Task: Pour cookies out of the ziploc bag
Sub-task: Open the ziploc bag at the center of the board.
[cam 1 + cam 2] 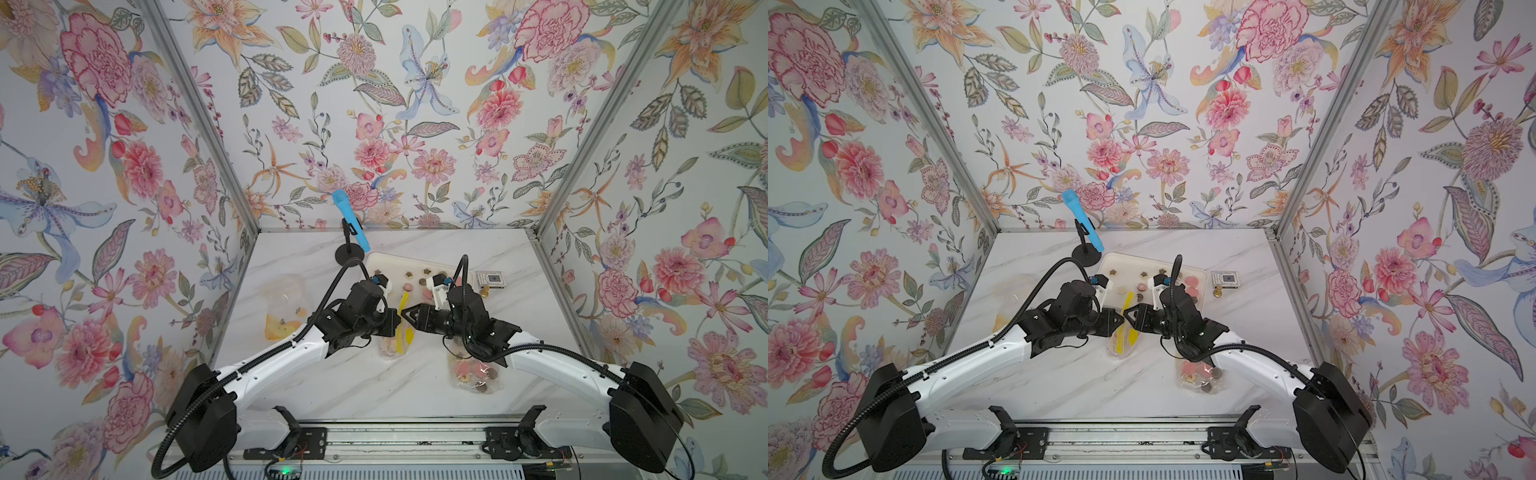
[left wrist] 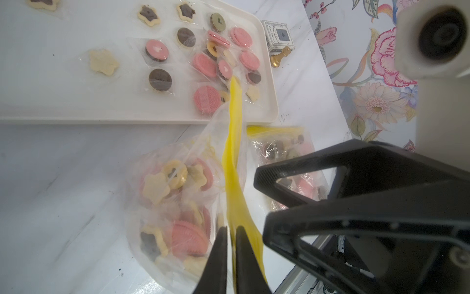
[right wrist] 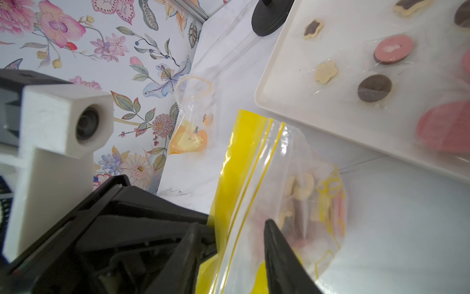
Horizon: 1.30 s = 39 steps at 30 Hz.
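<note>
Floral-papered walls (image 1: 374,104) enclose a white marble worktop (image 1: 332,382).

Ziploc bag (image 2: 178,203): clear, with a yellow seal strip. Its body rests at mid-worktop, just off the near edge of the cream tray (image 2: 127,118).

Cookies (image 2: 183,236): pink rounds, beige stars and dark-topped stars fill the bag's lower part. More lie loose on the tray, most toward its right end.

Left gripper (image 2: 230,230): jaws closed, pinching the yellow seal strip.

Right gripper (image 3: 231,226): jaws parted, one finger on each side of the bag's mouth edge. Contact cannot be confirmed.

A second bag (image 1: 473,374) of cookies lies nearer the front edge, partly under the right arm.
</note>
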Available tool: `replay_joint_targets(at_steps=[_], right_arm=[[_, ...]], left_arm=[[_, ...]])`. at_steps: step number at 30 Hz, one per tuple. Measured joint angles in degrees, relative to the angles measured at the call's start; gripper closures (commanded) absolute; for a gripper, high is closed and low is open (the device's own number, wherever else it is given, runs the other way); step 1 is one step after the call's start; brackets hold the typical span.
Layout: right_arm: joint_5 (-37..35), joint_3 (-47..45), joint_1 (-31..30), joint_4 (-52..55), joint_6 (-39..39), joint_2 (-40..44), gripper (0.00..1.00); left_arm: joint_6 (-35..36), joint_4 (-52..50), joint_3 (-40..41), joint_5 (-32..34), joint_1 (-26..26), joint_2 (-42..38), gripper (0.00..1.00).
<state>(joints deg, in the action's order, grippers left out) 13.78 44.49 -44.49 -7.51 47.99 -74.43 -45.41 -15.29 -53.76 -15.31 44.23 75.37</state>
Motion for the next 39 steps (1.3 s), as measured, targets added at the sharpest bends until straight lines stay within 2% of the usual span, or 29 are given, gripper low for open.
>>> replay_joint_targets(at_steps=[12,19,39], right_arm=[[0.3,2.7,-0.4,1.0,-0.6,-3.1,0.68],[0.1,5.0,-0.5,4.0,-1.0,-4.3,0.75],[0.3,5.0,-0.4,5.4,-1.2,-4.7,0.81]], left_arm=[[0.0,0.0,0.0,-0.3,0.0,0.0,1.00],[0.0,0.0,0.0,-0.3,0.0,-0.1,1.00],[0.7,-0.8,-0.2,0.8,0.4,-0.1,1.00]])
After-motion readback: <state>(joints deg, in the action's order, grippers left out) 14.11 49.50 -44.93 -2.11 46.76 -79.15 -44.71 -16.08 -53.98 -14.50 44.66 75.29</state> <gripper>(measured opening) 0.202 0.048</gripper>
